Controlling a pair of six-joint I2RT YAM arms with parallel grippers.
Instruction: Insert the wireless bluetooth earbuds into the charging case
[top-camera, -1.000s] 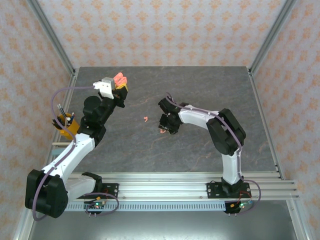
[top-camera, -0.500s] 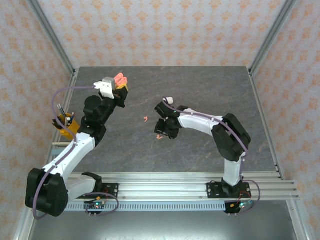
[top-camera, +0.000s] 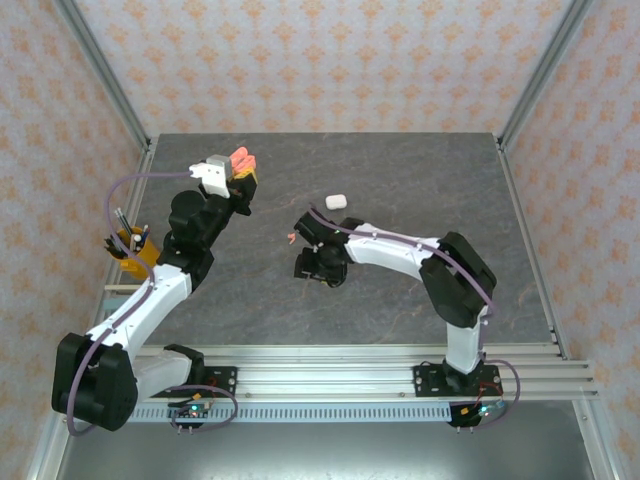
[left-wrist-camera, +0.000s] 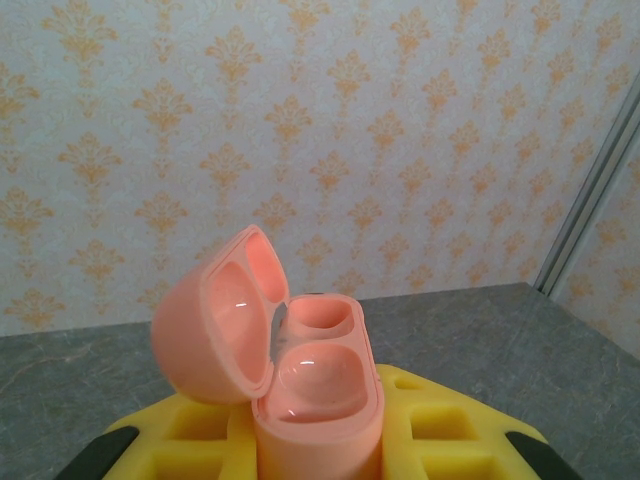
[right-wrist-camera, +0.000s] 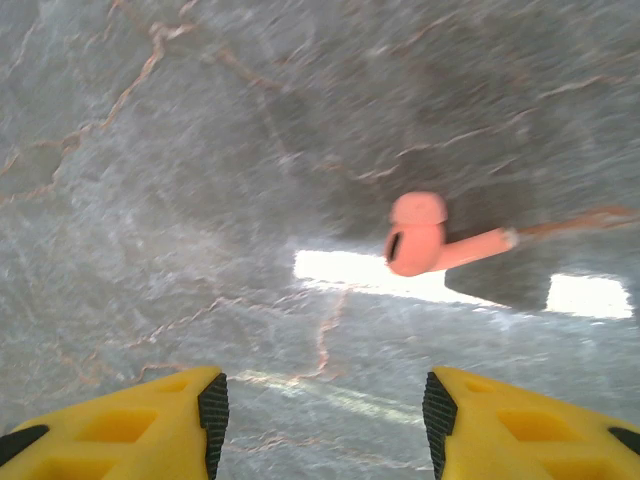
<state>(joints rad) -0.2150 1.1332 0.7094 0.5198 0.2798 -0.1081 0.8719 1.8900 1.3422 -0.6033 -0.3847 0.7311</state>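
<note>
A dark grey marble-patterned table (top-camera: 400, 300) carries a small white pebble-shaped plastic charging case (top-camera: 335, 201), closed and lying well apart from both arms' fingers. At the table's left edge stands an orange holder with pens (top-camera: 130, 246), beside the left arm. A small pink piece lies between the two arms.

The left gripper (left-wrist-camera: 315, 445) is raised above the table's far left part and pinches a salmon-pink pebble-shaped plastic charging case (left-wrist-camera: 315, 385) between its yellow fingers (left-wrist-camera: 450, 440). The case stands upright, its lid swung open to the left, and both wells are bare.

The right gripper (right-wrist-camera: 325, 420) hangs low over the table's middle with its yellow fingers (right-wrist-camera: 150, 415) spread wide, gripping nothing and touching nothing. A tiny salmon-pink stemmed plastic earbud (right-wrist-camera: 420, 240) lies flat on the stone ahead of those fingertips, stem pointing right, not between them. In the overhead view a small pink piece (top-camera: 291, 238) lies just beside the right arm's wrist; whether it is that same earbud I cannot tell.
</note>
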